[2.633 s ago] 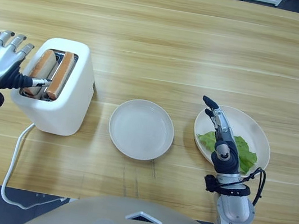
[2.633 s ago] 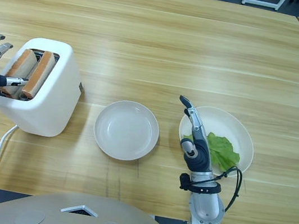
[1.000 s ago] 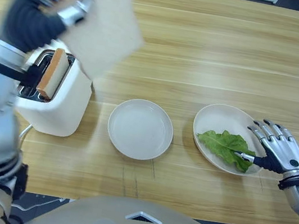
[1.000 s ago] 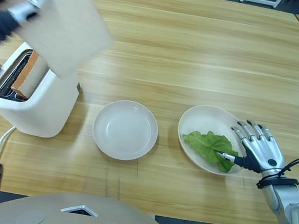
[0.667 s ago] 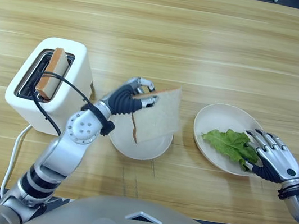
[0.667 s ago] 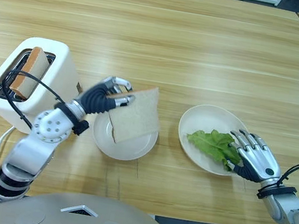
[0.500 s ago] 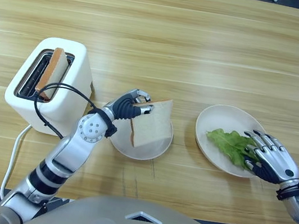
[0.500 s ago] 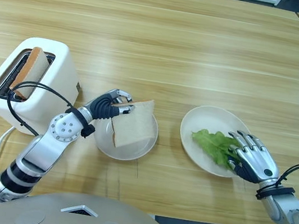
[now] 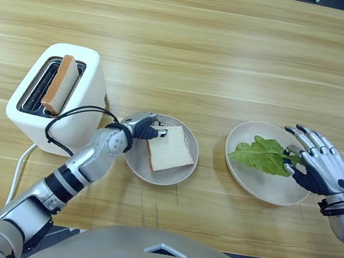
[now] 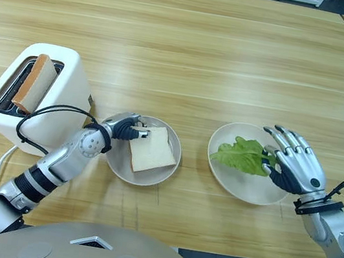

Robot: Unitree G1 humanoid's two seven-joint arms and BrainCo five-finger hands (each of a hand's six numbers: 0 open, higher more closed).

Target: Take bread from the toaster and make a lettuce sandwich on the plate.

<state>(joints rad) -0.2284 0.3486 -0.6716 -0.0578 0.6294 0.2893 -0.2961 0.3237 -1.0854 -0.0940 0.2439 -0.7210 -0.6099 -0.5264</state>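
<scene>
**First slice down on the plate, lettuce lifted and ready**

Left eye view: take the plate (image 9: 136, 163) as your reference. One bread slice (image 9: 169, 155) lies flat in it, slightly turned, which makes it the sandwich base. Your left hand (image 9: 146, 129) sits at the plate's toaster-side rim. Its fingers are curled onto the slice's corner and look to be pinching it, probably to steady the bread as it settles. The toaster (image 9: 66, 121) stands just left of the plate. The second slice (image 9: 57, 84) is upright in its slot, within easy reach for the top layer.

Right eye view: to the right of the plate, with a gap of bare table between, is the dish (image 10: 247, 189). Your right hand (image 10: 297, 166) hangs over the dish's far side from the plate, fingers closed on one end of the lettuce (image 10: 240, 155). The leaf is raised off the dish and its free end points toward the plate, so I judge it is set up to go on the bread.

Half a second ago the slice stood tilted on edge in the plate, gripped from above; now it lies flat and the left hand has dropped to rim height. The lettuce then lay in the dish under the right hand; now it is lifted clear.
</scene>
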